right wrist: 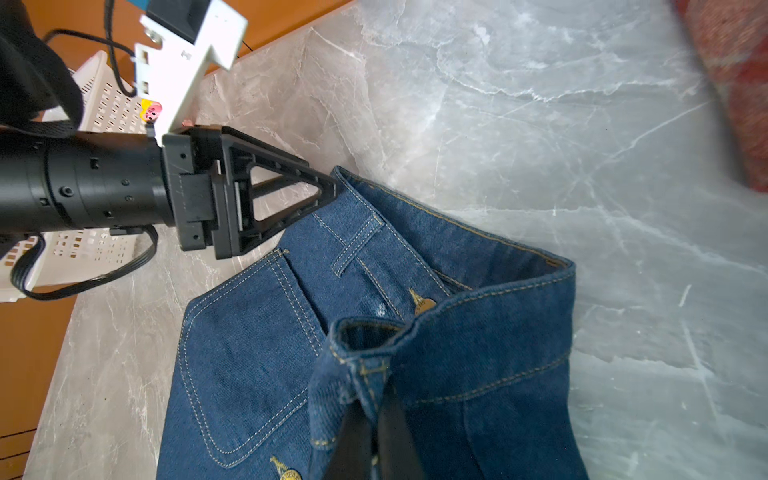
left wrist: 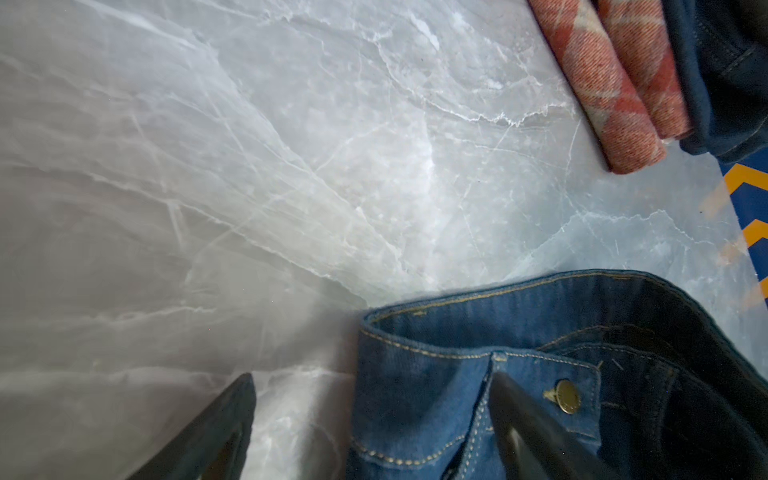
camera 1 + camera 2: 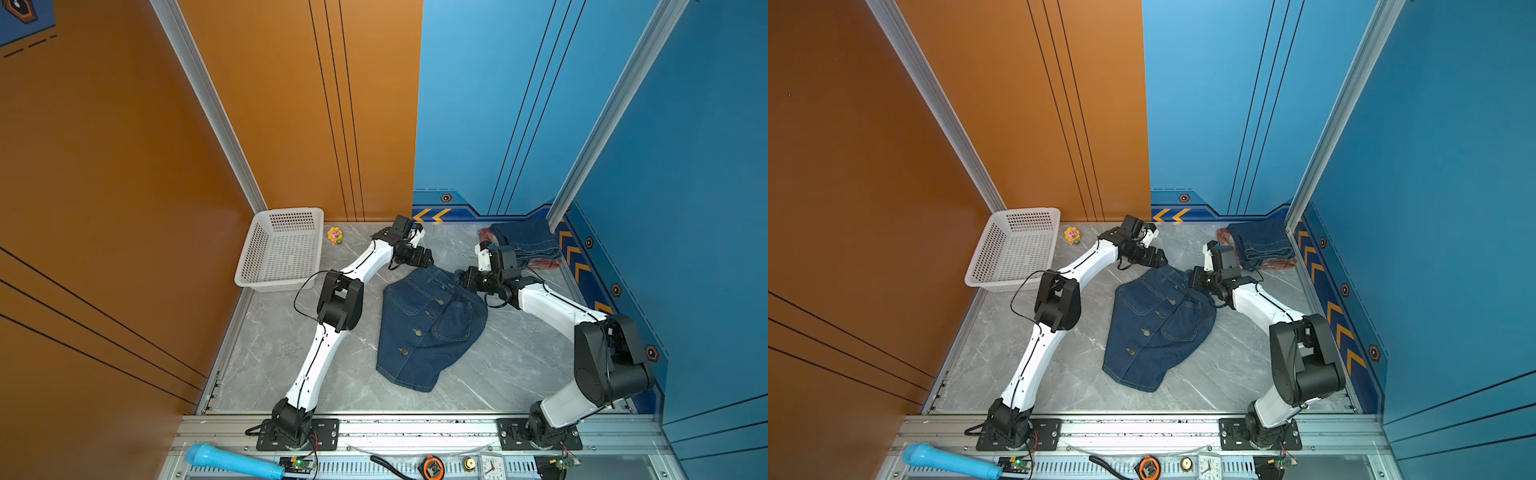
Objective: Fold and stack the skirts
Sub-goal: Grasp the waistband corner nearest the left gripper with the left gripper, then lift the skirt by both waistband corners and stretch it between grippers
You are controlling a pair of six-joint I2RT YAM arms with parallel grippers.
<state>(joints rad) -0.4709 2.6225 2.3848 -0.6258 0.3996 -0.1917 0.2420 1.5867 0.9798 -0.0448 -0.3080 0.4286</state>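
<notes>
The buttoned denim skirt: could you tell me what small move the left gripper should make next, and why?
Probably close the left gripper on the waistband corner of the buttoned denim skirt. It stands open astride that corner, while the right gripper is shut on the waistband's other end, so both ends could then be lifted.

Grey marble tabletop [image 3: 498,365], buttoned denim skirt [image 3: 424,332], white basket [image 3: 259,249], flower toy [image 3: 335,235], folded plaid skirt [image 2: 598,83]
</notes>
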